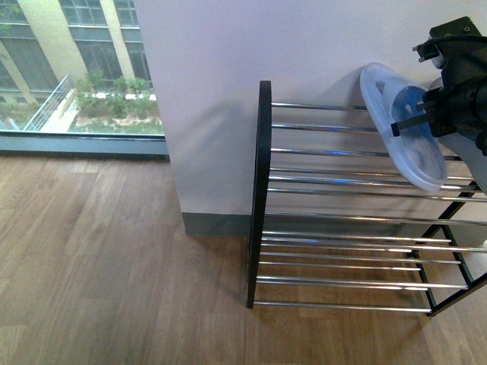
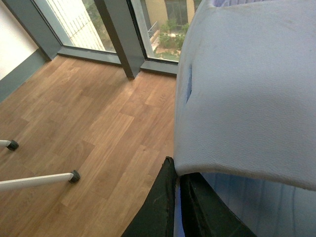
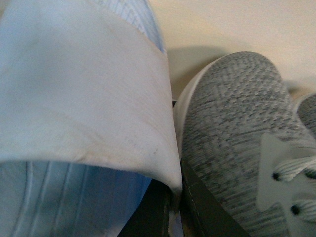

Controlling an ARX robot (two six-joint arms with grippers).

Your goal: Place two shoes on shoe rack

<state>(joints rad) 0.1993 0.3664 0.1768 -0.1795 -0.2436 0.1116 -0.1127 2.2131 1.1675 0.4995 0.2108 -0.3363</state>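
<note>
Two shoes are up in the air, we think, one in each claw. The right claw is squeezed on the first shoe, which hangs tipped, white bottom facing us, just over the top bars of the shoe rack. The left claw pinches the edge of the second shoe. Near the right claw we see a grey toe close by (we cannot tell if it rests on the bars). These shoes look light. The knit top looks soft and squishy, and the white bottom looks firmer, so that edge or the heel is the best place to hold.
</note>
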